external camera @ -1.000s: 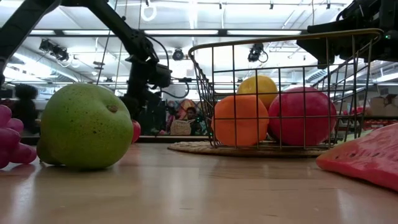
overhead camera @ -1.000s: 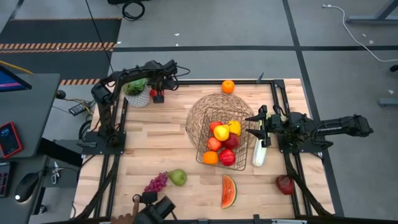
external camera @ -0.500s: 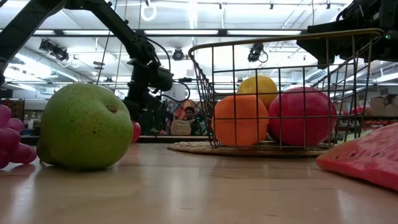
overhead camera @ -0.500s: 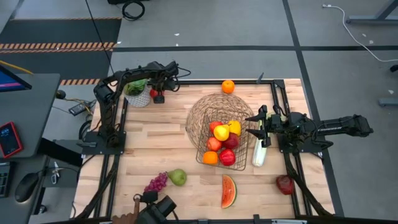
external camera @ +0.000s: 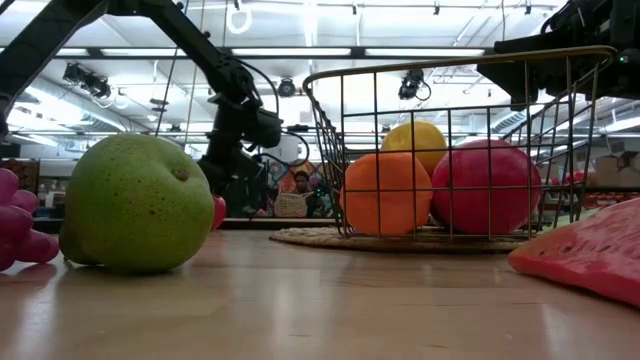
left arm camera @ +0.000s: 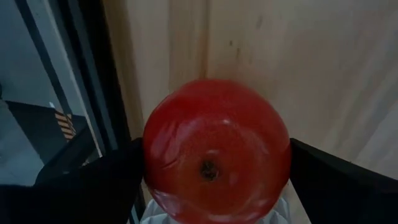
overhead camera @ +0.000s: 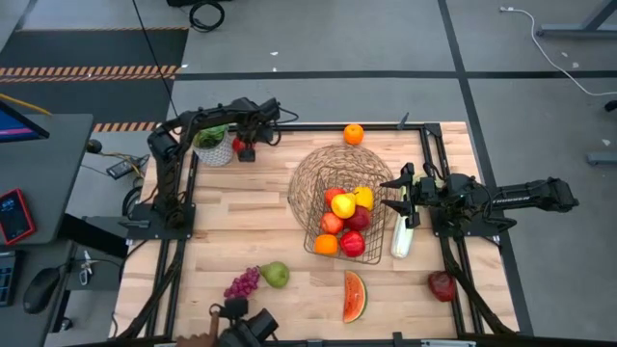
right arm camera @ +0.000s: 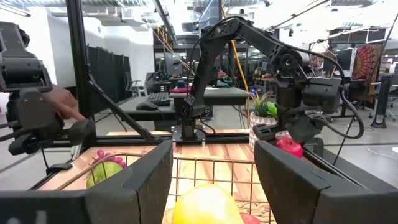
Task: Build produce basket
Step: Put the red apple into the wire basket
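A: High view first. Counts?

B: One basket [overhead camera: 339, 198], mid-table. Inside: 2 yellow pieces, 1 orange, abt 4 red fruits, hard to split. Loose on table: 1 orange [overhead camera: 354, 134] at far edge, 1 pear [overhead camera: 276, 275], 1 grapes [overhead camera: 242, 283], 1 melon slice [overhead camera: 355, 296], 1 red apple [overhead camera: 442, 285] near the right corner, 1 celery [overhead camera: 402, 235] just beside basket's right side.

A: Grippers?

B: Left gripper [overhead camera: 243, 147] at far left corner, closed on an apple [overhead camera: 238, 145]. White plant pot [overhead camera: 215, 145] just beside it. Right gripper [overhead camera: 397, 196] at basket's right rim, fingers apart, nothing between; celery lies just under/behind it.

A: Low view?

B: Pear [external camera: 138, 204] big in front, grapes [external camera: 18, 232] touching its side. Basket [external camera: 455, 140] w/ 1 orange, 1 red, 1 yellow showing thru wire. Melon slice [external camera: 585, 255] at edge. Left arm comes down behind pear; a bit of the held apple [external camera: 218, 211] peeks out past it.

A: Left wrist?

B: Apple [left arm camera: 216, 149] fills the gap between both fingers [left arm camera: 336, 183], clamped tight, wood table below.

A: Right wrist?

B: Both fingers [right arm camera: 298, 180] partly open, basket rim and a yellow piece [right arm camera: 207, 204] between them. Beyond: pear [right arm camera: 102, 173], grapes, the left gripper [right arm camera: 289, 142] w/ apple, pot [right arm camera: 261, 118]. A person's hand [right arm camera: 62, 102] at the side by a camera mount.
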{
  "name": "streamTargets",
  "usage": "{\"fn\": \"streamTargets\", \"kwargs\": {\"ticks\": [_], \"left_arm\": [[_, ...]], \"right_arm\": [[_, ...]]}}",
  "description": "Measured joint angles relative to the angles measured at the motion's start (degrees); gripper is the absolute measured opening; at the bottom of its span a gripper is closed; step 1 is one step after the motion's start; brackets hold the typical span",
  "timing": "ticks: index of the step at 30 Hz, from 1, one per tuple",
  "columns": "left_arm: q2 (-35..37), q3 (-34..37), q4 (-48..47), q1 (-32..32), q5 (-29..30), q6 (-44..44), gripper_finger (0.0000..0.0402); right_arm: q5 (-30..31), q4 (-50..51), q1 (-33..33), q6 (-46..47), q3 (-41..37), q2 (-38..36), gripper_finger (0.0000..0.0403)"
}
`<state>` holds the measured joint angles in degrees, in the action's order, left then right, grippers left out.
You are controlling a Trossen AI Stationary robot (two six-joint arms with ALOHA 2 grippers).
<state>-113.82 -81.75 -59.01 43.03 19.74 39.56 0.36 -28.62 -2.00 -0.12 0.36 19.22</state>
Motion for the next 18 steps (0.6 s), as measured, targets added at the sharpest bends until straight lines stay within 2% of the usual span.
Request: {"fn": "streamTargets", "kwargs": {"ticks": [11, 14, 18], "left_arm": [[0.0, -9.8, -12.1, -4.6, -1.4, -8.2, 0.0364], [0.0, -13.0, -16.2, -6.5, -5.2, -12.7, 0.0365], [0.0, -16.3, -20.9, -9.3, -13.3, -19.5, 0.0365]], "right_arm": [[0.0, 0.0, 0.0, 0.0, 0.0, 0.0, 0.0231], [0.0, 0.0, 0.0, 0.0, 0.0, 0.0, 0.0231], [0.0, 0.0, 0.0, 0.0, 0.0, 0.0, 0.0231]]}}
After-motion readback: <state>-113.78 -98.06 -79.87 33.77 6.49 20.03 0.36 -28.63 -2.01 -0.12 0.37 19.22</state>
